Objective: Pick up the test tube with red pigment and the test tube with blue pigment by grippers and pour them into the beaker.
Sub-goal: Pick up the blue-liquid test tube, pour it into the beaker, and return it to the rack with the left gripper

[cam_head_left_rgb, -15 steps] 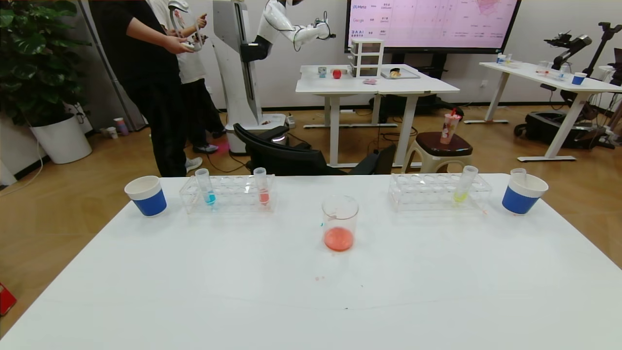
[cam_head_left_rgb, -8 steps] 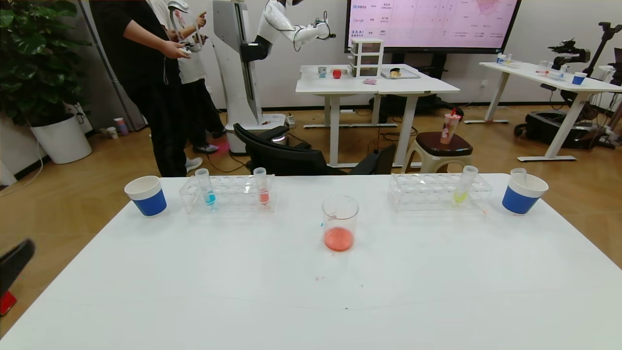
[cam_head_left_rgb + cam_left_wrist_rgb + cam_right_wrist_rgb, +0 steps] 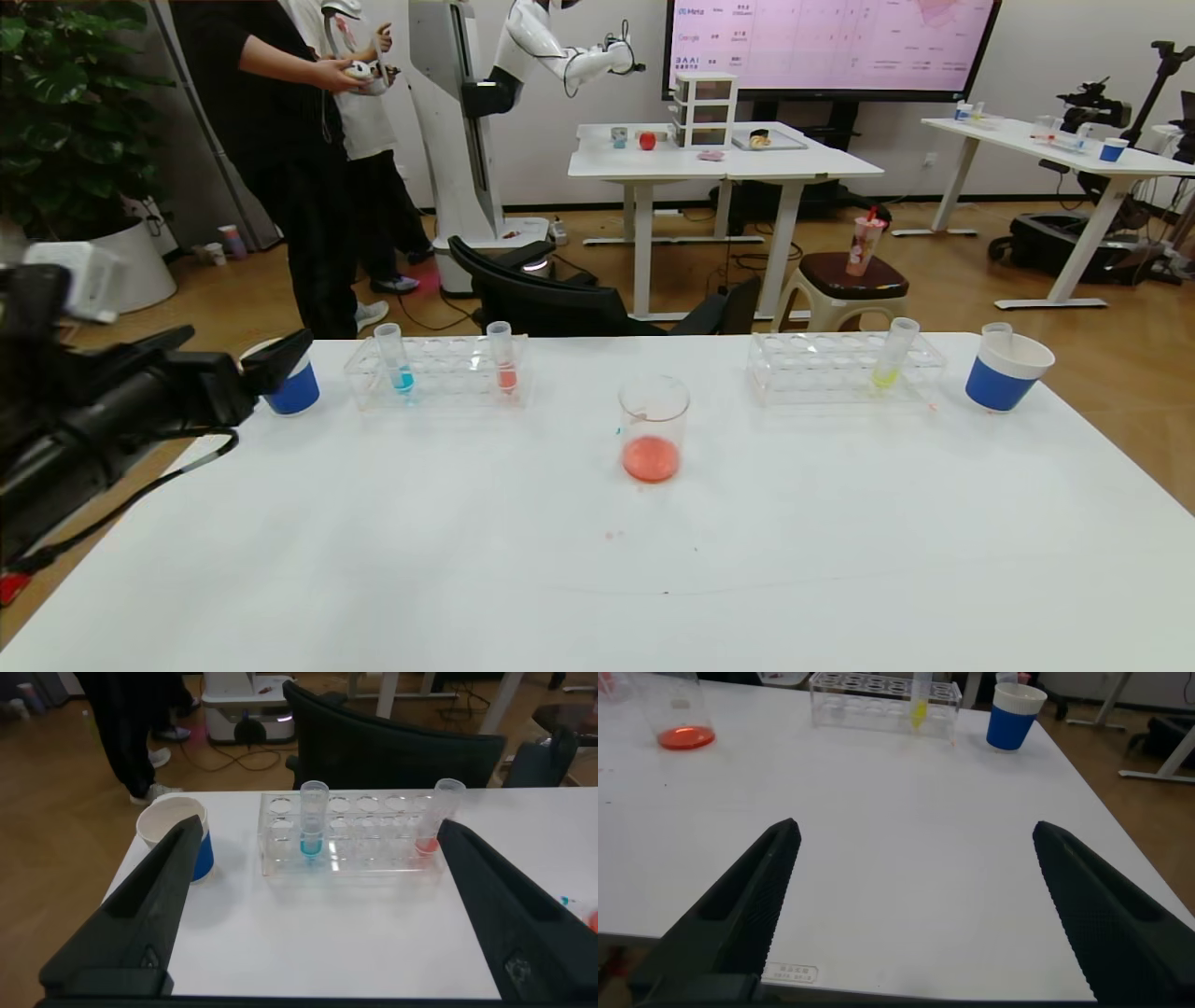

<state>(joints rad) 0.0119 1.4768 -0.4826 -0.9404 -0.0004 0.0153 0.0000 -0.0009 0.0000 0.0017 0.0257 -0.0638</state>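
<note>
Left gripper (image 3: 280,359) of mine hangs wide open and empty at the table's far-left corner, beside the blue cup (image 3: 177,840), fingers spread toward the left rack (image 3: 437,373). My right gripper (image 3: 910,915) gapes empty, low over the near right of the table. In that rack the test tube with blue pigment (image 3: 396,359) stands left, the test tube with red pigment (image 3: 502,357) right, both upright, mouths up. I judge them light, slick and crushable, so I should pinch gently above the rack. Nearer, mid-table, sits the beaker (image 3: 652,427), holding red liquid.
</note>
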